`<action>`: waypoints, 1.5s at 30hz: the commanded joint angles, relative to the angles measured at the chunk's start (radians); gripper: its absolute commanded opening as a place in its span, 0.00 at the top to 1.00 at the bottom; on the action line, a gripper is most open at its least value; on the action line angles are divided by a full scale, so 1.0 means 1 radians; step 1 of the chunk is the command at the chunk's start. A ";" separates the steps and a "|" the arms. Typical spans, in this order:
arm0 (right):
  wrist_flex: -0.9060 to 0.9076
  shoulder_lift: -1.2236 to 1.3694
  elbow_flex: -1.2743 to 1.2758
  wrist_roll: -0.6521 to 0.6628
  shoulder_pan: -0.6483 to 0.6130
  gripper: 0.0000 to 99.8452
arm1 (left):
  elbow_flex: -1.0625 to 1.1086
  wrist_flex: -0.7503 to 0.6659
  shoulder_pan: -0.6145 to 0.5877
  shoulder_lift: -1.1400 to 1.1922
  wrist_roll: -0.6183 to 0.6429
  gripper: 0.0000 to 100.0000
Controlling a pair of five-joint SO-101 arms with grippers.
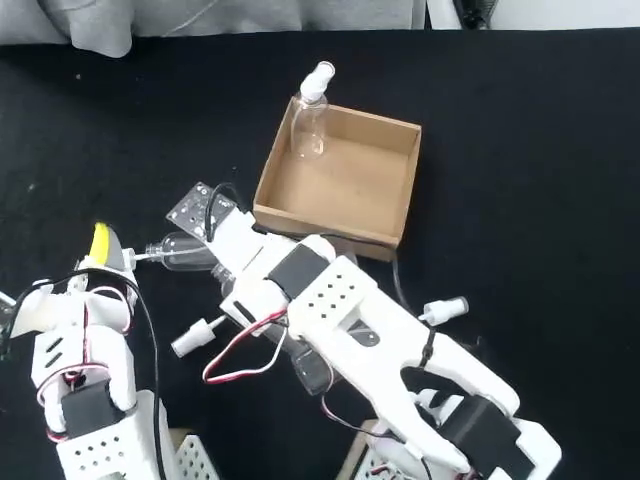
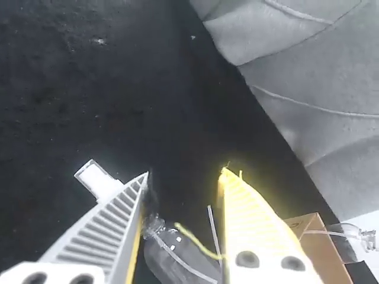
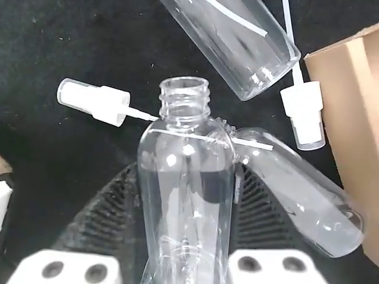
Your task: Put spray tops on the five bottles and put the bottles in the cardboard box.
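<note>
The black counter (image 1: 540,150) carries everything, and a grey cloth (image 1: 200,15) lies along its far edge. The right arm (image 1: 350,320) is the largest thing over it and stretches from the near edge toward the cardboard box (image 1: 350,185). The box stands open past the middle of the counter. In its far left corner leans a capped bottle (image 1: 309,120), with its spray top on and rising above the rim. The left arm (image 1: 80,380) stands at the near left corner.

The right hand (image 3: 185,195) is closed on an open bottle (image 3: 183,148). The two black ribbed fingers press its sides, and its bare neck points away from the hand. The left hand (image 2: 186,177) holds nothing, and its white finger and yellow finger stand well apart.

A lying bottle (image 1: 185,250) rests on the counter between the two arms, neck toward the left arm, with a thin white tube inside. A second lying bottle (image 3: 296,195) is just beside the box wall and close to the open bottle.

A loose spray top (image 1: 195,338) lies between the two arms, and a farther spray top (image 1: 445,310) lies at the other side of the right arm. In the right wrist view a near spray top (image 3: 95,100) lies beside the open bottle's neck, with its tube pointing to the neck. Whether it is one of those two, I cannot tell.
</note>
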 commanded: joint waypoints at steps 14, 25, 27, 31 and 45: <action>-0.012 -0.051 -0.071 0.006 0.023 0.92 | -0.203 0.000 0.010 0.270 0.032 0.83; -0.012 -0.050 -0.071 0.006 0.023 0.92 | -0.364 0.002 0.002 0.640 0.075 0.82; -0.012 -0.050 -0.071 0.006 0.023 0.92 | -0.392 0.002 0.001 0.694 0.089 0.82; -0.012 -0.050 -0.071 0.006 0.023 0.92 | -0.441 0.002 0.001 0.793 0.094 0.82; -0.012 -0.050 -0.071 0.006 0.023 0.92 | -0.584 0.003 -0.053 1.103 0.149 0.74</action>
